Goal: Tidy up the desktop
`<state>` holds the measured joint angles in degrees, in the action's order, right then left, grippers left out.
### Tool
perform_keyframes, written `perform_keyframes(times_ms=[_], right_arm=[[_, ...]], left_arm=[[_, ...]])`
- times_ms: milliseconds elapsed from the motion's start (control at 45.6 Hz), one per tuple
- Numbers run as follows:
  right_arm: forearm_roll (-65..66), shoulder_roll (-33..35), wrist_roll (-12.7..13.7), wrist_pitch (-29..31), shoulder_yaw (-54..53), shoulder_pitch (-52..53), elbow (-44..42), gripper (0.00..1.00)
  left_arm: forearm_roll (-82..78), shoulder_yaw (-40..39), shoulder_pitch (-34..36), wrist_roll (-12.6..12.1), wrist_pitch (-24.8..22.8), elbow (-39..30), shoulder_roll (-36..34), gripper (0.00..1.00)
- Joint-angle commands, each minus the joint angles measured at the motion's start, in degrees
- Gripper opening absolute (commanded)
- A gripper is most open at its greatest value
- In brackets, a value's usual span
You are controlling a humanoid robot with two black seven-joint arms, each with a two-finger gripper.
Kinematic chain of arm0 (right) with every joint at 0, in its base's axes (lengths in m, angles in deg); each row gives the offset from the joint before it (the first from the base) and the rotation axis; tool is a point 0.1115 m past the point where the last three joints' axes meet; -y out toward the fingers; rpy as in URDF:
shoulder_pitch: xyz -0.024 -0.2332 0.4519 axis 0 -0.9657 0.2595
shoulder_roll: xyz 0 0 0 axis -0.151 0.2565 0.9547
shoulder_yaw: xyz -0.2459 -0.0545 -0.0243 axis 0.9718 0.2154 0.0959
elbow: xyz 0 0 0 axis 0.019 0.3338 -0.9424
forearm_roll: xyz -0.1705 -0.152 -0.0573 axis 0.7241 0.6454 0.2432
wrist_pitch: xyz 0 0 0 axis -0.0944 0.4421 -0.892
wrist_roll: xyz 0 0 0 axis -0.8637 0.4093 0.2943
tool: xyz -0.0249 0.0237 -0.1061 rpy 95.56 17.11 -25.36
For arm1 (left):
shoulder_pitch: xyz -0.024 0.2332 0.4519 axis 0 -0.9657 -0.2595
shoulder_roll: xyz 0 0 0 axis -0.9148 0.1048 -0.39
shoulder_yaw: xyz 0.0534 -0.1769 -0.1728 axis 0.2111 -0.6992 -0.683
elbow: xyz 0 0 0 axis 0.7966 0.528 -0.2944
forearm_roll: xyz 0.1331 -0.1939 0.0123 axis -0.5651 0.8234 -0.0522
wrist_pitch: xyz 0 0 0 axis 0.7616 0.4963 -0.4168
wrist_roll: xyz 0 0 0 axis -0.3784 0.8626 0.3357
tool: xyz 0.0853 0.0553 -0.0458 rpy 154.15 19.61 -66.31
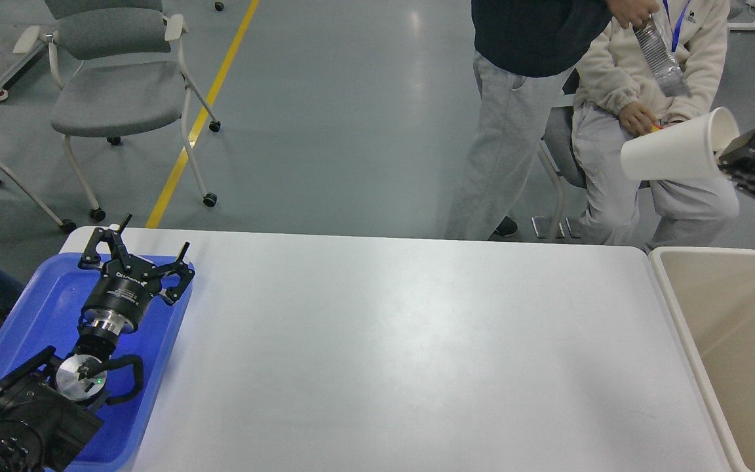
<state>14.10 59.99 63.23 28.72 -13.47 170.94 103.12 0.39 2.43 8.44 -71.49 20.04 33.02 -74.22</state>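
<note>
The white desktop (384,347) fills the middle of the head view. My right gripper (731,154) is shut on the rim of a white paper cup (672,154). It holds the cup on its side, high in the air past the table's far right corner, above the far end of the beige bin (731,308). My left gripper (138,252) is open and empty, hovering over the blue tray (37,308) at the table's left edge.
Two people (613,98) are close behind the far right of the table; one holds a crumpled clear plastic bottle (659,52). A grey chair on castors (122,85) stands behind the far left. A yellow floor line runs past it.
</note>
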Motion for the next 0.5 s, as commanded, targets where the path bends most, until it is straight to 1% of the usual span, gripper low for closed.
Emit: perform_keyframes(times_ms=[0,175,395,417,482], right_arm=[[-16.8,-1.6,2.0,-7.3,0.0,-3.6,-11.9,0.00],[-33.6,-5.9,2.2,-19.7,-0.3,-10.0,-16.7,0.00],[-52.2,-11.3,2.5,-32.2,-3.3,-16.7,-21.9,0.00],[-55.9,-12.5,3.1,-34.3,-5.1,-19.0,-23.8,0.00],[-59.5,-13.8,4.2,-36.2,-7.8,-22.7,-25.9,0.00]], left_arm=[[0.0,0.0,0.0,0.0,0.0,0.0,0.0,1.00],[0.0,0.0,0.0,0.0,0.0,0.0,0.0,1.00],[0.0,0.0,0.0,0.0,0.0,0.0,0.0,1.00],[0.0,0.0,0.0,0.1,0.0,0.0,0.0,1.00],[0.0,0.0,0.0,0.0,0.0,0.0,0.0,1.00]])
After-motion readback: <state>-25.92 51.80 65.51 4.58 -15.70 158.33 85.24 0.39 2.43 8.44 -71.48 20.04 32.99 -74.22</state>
